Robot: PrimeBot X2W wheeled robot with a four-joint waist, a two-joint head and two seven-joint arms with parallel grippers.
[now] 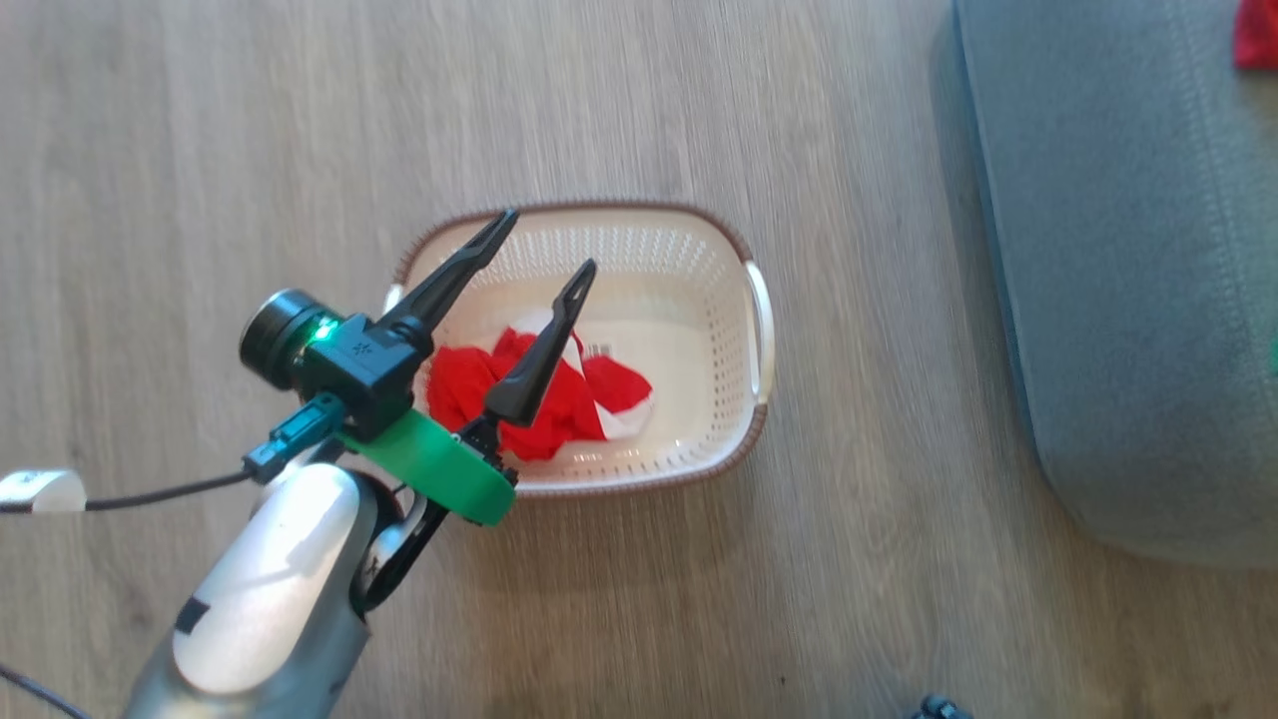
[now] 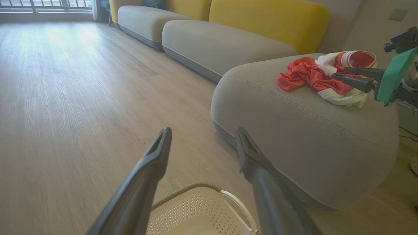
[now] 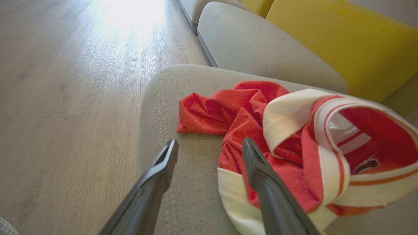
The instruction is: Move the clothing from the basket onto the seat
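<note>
Basket (image 1: 639, 250) on wooden floor (image 1: 200, 150) near seat (image 1: 1128, 250)

A: What's the floor like?
B: Pale wood-look planks (image 1: 200, 150), the grain running along their length. A bright patch of daylight (image 3: 130, 13) glares on them at the far end.
A: Where does the light come in?
B: Through a window (image 2: 45, 5) in the far corner, with a dark railing across it.
A: Any furniture?
B: A long sofa, with rounded grey seat cushions (image 2: 222, 42) side by side and yellow backrests (image 2: 271, 23) behind them.
A: And the wall?
B: The wall (image 2: 365, 32) is plain beige, with a pale socket plate (image 2: 398, 15) on it.
</note>
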